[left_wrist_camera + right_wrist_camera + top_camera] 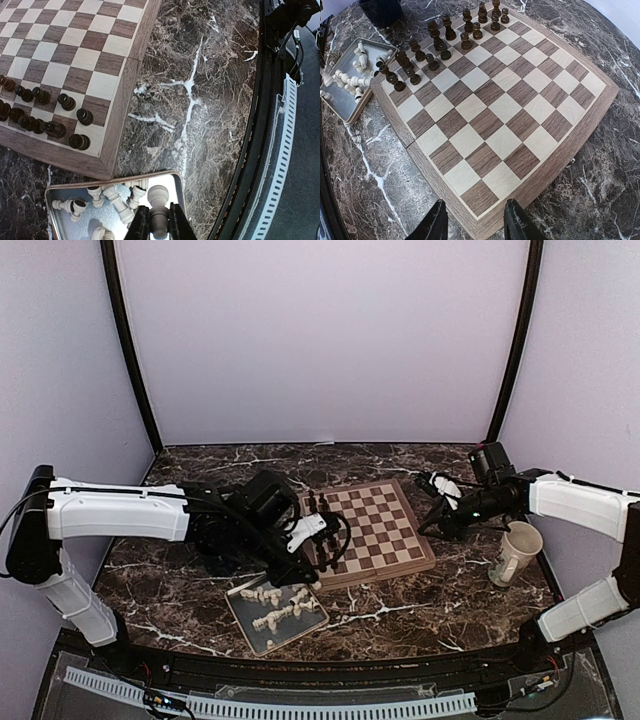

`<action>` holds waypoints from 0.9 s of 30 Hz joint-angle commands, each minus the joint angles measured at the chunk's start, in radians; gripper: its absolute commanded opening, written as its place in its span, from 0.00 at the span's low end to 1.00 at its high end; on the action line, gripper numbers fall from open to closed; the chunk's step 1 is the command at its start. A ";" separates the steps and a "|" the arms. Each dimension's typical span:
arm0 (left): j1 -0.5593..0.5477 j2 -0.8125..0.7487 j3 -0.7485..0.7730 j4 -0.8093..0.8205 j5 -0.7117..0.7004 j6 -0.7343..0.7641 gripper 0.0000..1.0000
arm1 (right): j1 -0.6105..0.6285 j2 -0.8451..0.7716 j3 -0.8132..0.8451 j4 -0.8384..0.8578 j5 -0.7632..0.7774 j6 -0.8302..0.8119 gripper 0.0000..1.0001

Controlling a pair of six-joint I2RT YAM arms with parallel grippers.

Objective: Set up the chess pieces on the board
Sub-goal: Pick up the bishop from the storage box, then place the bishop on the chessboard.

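- left gripper [159, 229]?
- reaching in from the left, wrist bent down over the tray [55, 221]; pinching a cream piece [159, 196] upright. other chess pieces [95, 194] lying just left of the fingers.
- board [75, 55]?
- beyond those fingers, dark pieces [84, 116] on its near rows.
- right gripper [475, 222]?
- stretched inward, low over the marble table [450, 590], hovering at the board's edge, fingers partly open, squares straight ahead.

One board [385, 530], one tray [340, 97], two cups [516, 552]
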 commanded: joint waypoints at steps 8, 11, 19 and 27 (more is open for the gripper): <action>-0.003 0.050 0.084 0.052 -0.027 0.006 0.01 | 0.000 -0.008 0.010 -0.015 -0.070 -0.001 0.39; -0.005 0.157 0.241 -0.024 -0.084 0.057 0.01 | 0.000 -0.004 0.021 -0.003 -0.007 0.031 0.39; -0.005 0.427 0.600 -0.167 -0.142 0.183 0.02 | -0.108 -0.054 0.012 0.058 0.114 0.109 0.39; -0.005 0.626 0.847 -0.193 -0.169 0.234 0.02 | -0.134 -0.038 0.011 0.060 0.112 0.124 0.39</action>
